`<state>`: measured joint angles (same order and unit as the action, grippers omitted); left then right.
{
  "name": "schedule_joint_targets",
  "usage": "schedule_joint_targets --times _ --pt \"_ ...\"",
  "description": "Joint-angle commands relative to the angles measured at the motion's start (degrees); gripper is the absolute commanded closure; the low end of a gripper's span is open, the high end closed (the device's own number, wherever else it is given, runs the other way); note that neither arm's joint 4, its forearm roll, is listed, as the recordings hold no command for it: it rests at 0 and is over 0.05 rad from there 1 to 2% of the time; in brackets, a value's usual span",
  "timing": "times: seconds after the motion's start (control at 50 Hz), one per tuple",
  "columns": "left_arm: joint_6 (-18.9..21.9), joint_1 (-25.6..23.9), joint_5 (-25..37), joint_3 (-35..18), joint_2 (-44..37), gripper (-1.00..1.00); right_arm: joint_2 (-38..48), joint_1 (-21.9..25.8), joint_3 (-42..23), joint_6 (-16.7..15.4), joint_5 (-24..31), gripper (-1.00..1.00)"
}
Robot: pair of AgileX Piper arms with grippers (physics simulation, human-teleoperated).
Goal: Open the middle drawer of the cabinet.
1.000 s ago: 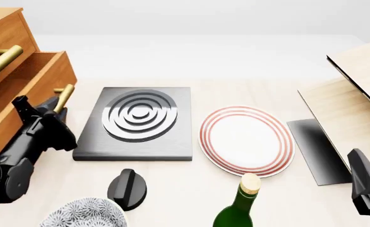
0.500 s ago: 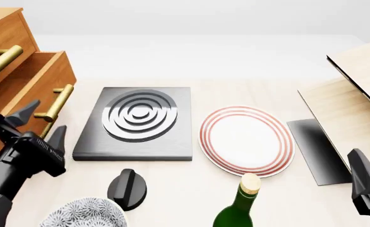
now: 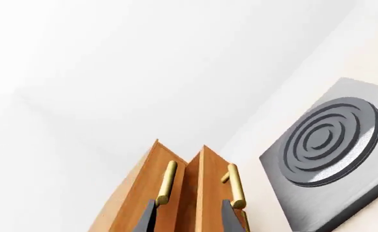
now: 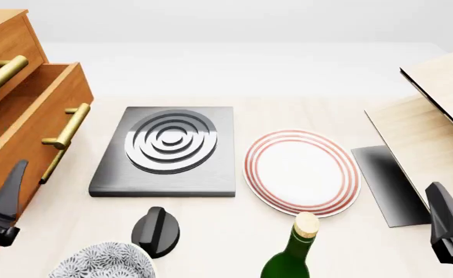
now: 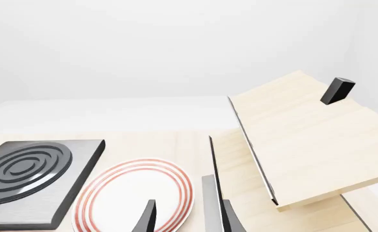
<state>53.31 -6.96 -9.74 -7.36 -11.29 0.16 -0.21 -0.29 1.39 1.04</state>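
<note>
The cabinet [image 4: 2,40] stands at the table's far left. Its middle drawer [image 4: 33,107] is pulled out, the box open on top and the brass bar handle [image 4: 66,125] facing the hob. Above it sits the top drawer's handle [image 4: 2,76]; a lower handle [image 4: 53,165] peeks out beneath. My left gripper [image 4: 1,211] hangs open near the front left corner, below the drawers and apart from them. In the left wrist view the cabinet [image 3: 189,193] rises beyond the spread fingertips [image 3: 148,218]. My right gripper [image 4: 449,229] is at the front right, open and holding nothing, its fingertips [image 5: 146,218] clear of the plate.
A black ringed hob [image 4: 168,147] lies beside the drawer. A red-rimmed plate [image 4: 302,172] sits in the middle, with a green bottle [image 4: 295,252], a black knob [image 4: 155,230] and a patterned bowl [image 4: 103,263] in front. Pale wooden boards [image 4: 435,110] and a dark slab [image 4: 388,184] occupy the right.
My left gripper has let go of the middle drawer's handle, opened, and drawn back toward the front left corner. The drawer stays pulled out. The right arm has not moved.
</note>
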Motion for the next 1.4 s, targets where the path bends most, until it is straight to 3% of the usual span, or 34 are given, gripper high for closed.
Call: schedule_joint_targets --times 0.02,0.12,0.16,0.18,0.36,0.46,0.48,0.68,0.9,1.4 --pt "-16.33 -1.24 22.81 -12.62 11.28 -1.00 0.26 0.02 0.05 -0.18 -0.41 -1.00" --pt "-24.57 0.57 31.52 -18.91 9.68 -1.00 0.26 0.02 0.05 -0.17 -0.41 -1.00" --pt "-25.55 0.87 31.96 -19.69 8.81 -1.00 0.25 0.02 0.05 -0.20 -0.42 -1.00" --pt "-29.25 1.69 32.73 -21.60 5.46 -1.00 0.26 0.03 0.05 -0.18 -0.42 -1.00" --pt "-39.39 3.04 32.86 -25.98 -6.60 -1.00 0.25 0.03 0.05 -0.18 -0.42 -1.00" --pt "-40.09 5.40 31.02 -26.95 -11.61 -1.00 0.24 0.03 0.05 -0.19 -0.42 -1.00" --pt "-42.14 5.51 30.62 -27.28 -14.54 -1.00 0.25 0.02 0.05 -0.19 -0.42 -1.00" --pt "-48.43 6.69 28.83 -29.35 -24.57 -1.00 0.25 0.02 0.04 -0.20 -0.42 -1.00" --pt "-52.82 6.78 25.76 -27.73 -32.74 -1.00 0.26 0.04 0.05 -0.21 -0.42 -1.00" --pt "-52.64 11.10 18.71 -25.68 -41.70 -1.00 0.25 0.04 0.04 -0.21 -0.42 -1.00"
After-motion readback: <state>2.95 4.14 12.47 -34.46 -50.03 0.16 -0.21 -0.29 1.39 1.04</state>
